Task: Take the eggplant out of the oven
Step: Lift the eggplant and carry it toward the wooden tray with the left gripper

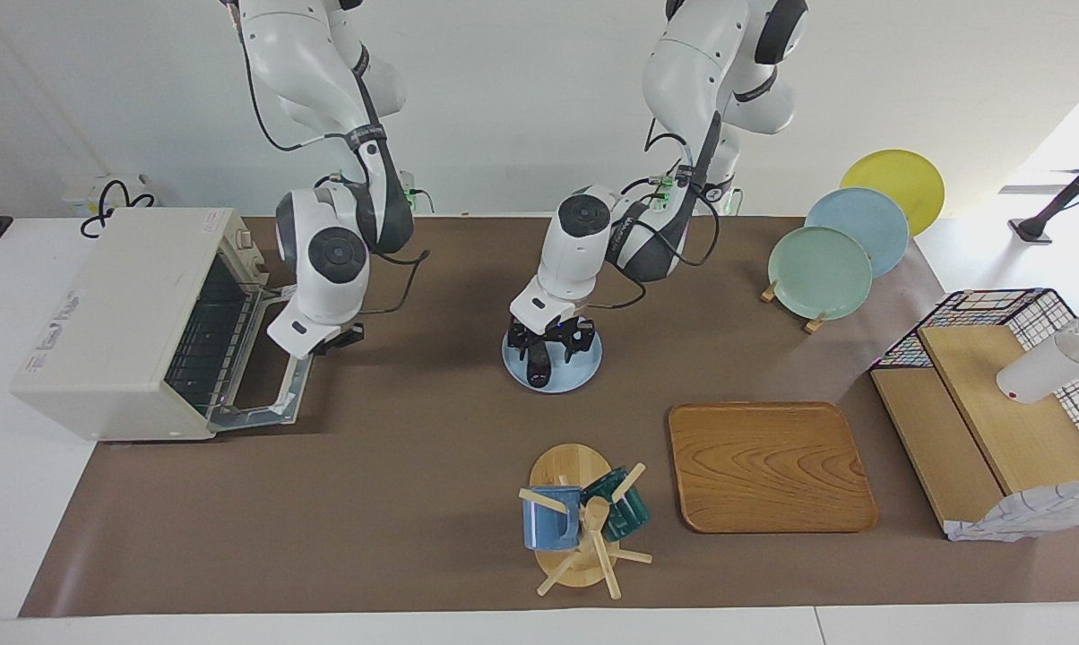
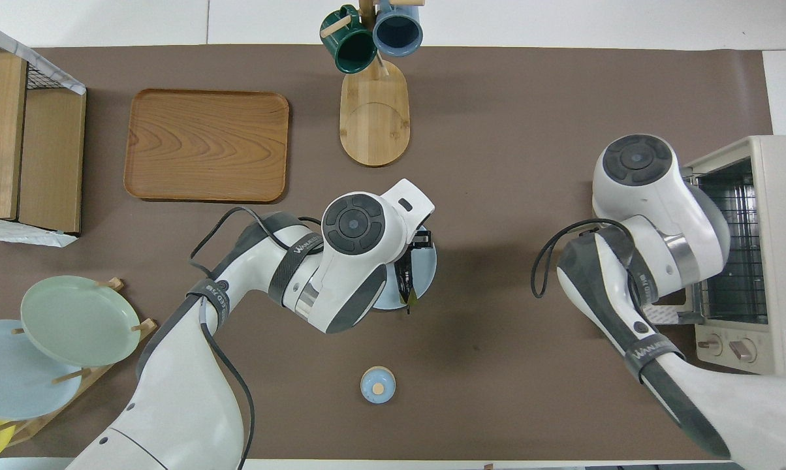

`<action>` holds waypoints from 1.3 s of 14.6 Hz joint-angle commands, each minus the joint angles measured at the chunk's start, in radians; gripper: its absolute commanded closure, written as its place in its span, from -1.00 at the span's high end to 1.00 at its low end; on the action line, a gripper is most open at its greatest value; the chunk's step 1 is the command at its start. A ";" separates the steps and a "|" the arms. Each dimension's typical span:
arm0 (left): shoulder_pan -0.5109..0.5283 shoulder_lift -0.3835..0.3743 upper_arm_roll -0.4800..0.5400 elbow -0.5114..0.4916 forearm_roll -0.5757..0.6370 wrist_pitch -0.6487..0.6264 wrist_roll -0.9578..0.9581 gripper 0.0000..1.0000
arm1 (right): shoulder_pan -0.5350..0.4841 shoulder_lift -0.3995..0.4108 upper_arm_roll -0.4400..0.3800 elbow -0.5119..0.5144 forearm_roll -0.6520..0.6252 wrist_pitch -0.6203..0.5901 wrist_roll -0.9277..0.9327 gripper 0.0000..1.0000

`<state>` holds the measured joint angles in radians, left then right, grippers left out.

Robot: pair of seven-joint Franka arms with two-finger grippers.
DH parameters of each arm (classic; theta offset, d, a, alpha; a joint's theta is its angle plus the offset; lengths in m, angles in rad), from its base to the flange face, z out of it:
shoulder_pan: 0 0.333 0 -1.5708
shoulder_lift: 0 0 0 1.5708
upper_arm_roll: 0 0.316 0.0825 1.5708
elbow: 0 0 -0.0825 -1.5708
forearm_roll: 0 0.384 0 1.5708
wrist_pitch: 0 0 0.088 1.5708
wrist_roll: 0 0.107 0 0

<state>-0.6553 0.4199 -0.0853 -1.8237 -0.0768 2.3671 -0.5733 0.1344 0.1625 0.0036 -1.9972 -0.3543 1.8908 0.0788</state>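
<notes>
The cream-white oven (image 1: 118,313) stands at the right arm's end of the table with its glass door (image 1: 266,394) folded down open and its wire rack (image 1: 208,340) bare. It also shows in the overhead view (image 2: 778,196). The dark eggplant (image 1: 539,365) lies on a small pale blue plate (image 1: 586,367) at mid-table; its stem tip points toward the robots (image 2: 410,300). My left gripper (image 1: 548,348) is low over the plate, right at the eggplant. My right gripper (image 1: 338,339) hangs by the open door's edge nearest the robots and holds nothing I can see.
A mug tree (image 1: 575,528) with a blue and a green mug and a wooden tray (image 1: 768,466) lie farther from the robots than the plate. A plate rack (image 1: 822,269) and a wire basket with boards (image 1: 996,403) stand at the left arm's end. A small blue lid (image 2: 378,384) lies nearer the robots.
</notes>
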 commanded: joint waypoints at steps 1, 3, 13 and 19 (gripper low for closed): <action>-0.010 0.014 0.012 -0.005 -0.003 0.024 0.038 0.39 | -0.120 -0.101 -0.008 0.018 -0.017 -0.045 -0.189 -1.00; -0.012 0.013 0.012 -0.022 -0.003 0.043 0.038 0.37 | -0.154 -0.132 -0.010 0.018 -0.015 -0.073 -0.235 -1.00; 0.158 -0.076 0.013 0.149 -0.014 -0.257 0.090 -1.00 | -0.211 -0.185 -0.008 0.096 0.110 -0.218 -0.310 -0.69; 0.491 -0.012 0.018 0.276 -0.006 -0.324 0.488 -1.00 | -0.213 -0.183 -0.007 0.325 0.279 -0.355 -0.304 1.00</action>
<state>-0.2573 0.3626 -0.0579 -1.5769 -0.0769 2.0305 -0.2211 -0.0620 -0.0353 -0.0068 -1.7363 -0.1232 1.5603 -0.2041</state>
